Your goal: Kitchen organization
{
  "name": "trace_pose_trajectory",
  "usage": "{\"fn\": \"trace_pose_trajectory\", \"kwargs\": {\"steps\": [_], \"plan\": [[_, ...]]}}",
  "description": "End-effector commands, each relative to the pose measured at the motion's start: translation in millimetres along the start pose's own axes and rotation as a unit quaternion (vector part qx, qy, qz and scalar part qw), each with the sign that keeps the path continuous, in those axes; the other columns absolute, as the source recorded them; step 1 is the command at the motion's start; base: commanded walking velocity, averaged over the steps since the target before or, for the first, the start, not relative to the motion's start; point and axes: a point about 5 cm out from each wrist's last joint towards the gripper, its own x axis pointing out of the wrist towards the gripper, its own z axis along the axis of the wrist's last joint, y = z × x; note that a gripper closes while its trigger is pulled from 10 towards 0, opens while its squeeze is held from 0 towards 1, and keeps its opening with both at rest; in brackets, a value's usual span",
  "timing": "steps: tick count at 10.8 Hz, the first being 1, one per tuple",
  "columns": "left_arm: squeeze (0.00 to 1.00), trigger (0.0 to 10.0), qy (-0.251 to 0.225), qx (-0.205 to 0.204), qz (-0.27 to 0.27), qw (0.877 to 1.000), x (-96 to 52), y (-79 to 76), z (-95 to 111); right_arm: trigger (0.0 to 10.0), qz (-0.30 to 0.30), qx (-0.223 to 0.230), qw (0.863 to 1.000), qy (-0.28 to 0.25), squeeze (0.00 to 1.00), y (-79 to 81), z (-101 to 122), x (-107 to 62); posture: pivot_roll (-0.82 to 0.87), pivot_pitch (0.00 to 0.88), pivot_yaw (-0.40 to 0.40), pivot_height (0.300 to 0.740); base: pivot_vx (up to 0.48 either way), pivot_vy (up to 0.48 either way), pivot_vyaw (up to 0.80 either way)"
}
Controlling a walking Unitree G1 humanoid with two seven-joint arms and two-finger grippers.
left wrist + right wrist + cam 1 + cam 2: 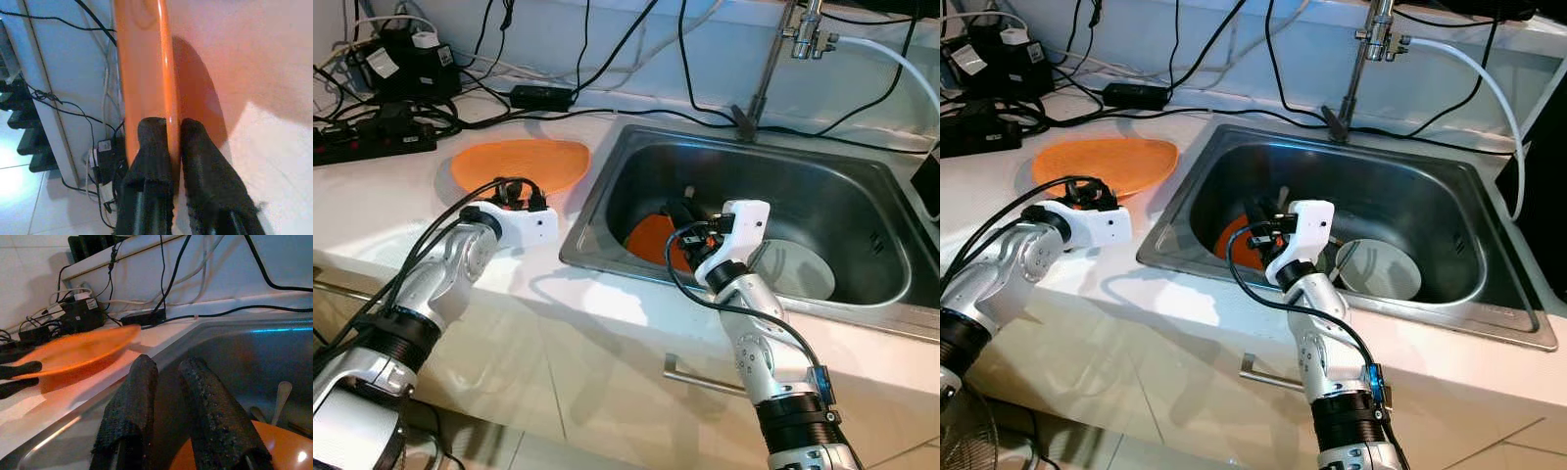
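Orange plastic catches the eye first: a flat orange plate (pixel 521 164) lies on the white counter (pixel 372 215) to the left of the sink, in front of a tangle of black cables and a power strip (pixel 374 140). The left gripper (pixel 168 142) is at the plate's near rim, and the left wrist view shows its two black fingers clenched on that thin edge, one above and one below — a pinch grip, with the plate apparently lifted a little off the counter at that side.

Moving right, the steel sink (pixel 862 196) holds a second orange plate (pixel 653 238) at its left end, a spoon-like utensil (pixel 279 399) lying beside it, and a round white bowl (pixel 798 269) nearer the middle. The right gripper (pixel 168 404) points about level over the sink, well above the second plate; its fingers stand a little apart with nothing between them, so it is released and empty. The tap (pixel 803 29) rises behind the basin.

The step in hand looks like gathering the dishes — one plate is already gripped on the counter, the other not yet taken. The next move probably calls for the right gripper to drop lower and find the sunken plate's rim, which sits close against the sink wall, leaving little room for a finger to slip under.
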Motion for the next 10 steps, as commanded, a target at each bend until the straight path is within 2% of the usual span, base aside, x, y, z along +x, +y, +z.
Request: {"fn": "trace_pose_trajectory", "kwargs": {"steps": [1, 4, 5, 6, 7, 8, 9, 10], "plan": [[0.0, 0.0, 0.007, 0.002, -0.05, 0.999, -0.5, -26.5, -3, 10.0, -0.003, 0.001, 1.0, -0.003, 0.0, -1.3, 4, 3.3, 0.25, 0.027, -0.053, 0.74, 0.0, 0.0, 0.0], [0.0, 0.0, 0.005, 0.008, -0.034, 0.999, -1.2, -22.1, -2, 10.0, -0.005, 0.001, 1.0, -0.003, 0.0, -1.4, 4, 3.7, 0.25, 0.025, -0.053, 0.74, 0.0, 0.0, 0.0], [0.0, 0.0, -0.013, 0.009, 0.015, 1.0, -2.3, -5.7, 7, 10.0, -0.006, 0.002, 1.0, -0.009, 0.0, -0.9, 8, 6.0, 0.24, 0.024, -0.052, 0.74, 0.0, 0.0, 0.0], [0.0, 0.0, -0.027, 0.011, 0.045, 0.999, -4.2, -1.7, 10, 10.0, -0.005, 0.002, 1.0, -0.014, 0.0, -0.8, 11, 7.9, 0.24, 0.025, -0.052, 0.74, 0.0, 0.0, 0.0], [0.0, 0.0, -0.057, 0.015, 0.095, 0.994, -9.3, 14.0, 25, 10.0, -0.001, 0.0, 1.0, -0.022, 0.0, -0.3, 18, 11.1, 0.24, 0.025, -0.053, 0.74, 0.0, 0.0, 0.0], [0.0, 0.0, -0.073, 0.009, 0.12, 0.99, -11.5, 21.0, 36, 10.0, 0.001, 0.0, 1.0, -0.027, 0.0, -0.2, 23, 14.2, 0.24, 0.024, -0.055, 0.74, 0.0, 0.0, 0.0], [0.0, 8.4, -0.094, -0.002, 0.143, 0.985, -14.5, 26.3, 47, 10.0, 0.003, 0.0, 0.999, -0.033, 0.02, 0.3, 28, 17.2, 0.24, 0.025, -0.056, 0.74, 0.0, 0.0, 0.0], [0.0, 10.0, -0.108, -0.015, 0.147, 0.983, -16.5, 28.6, 54, 10.0, 0.009, 0.007, 0.999, -0.039, 1.0, 2.1, 32, 19.7, 0.24, 0.023, -0.057, 0.74, 0.0, 0.0, 0.0]]}}
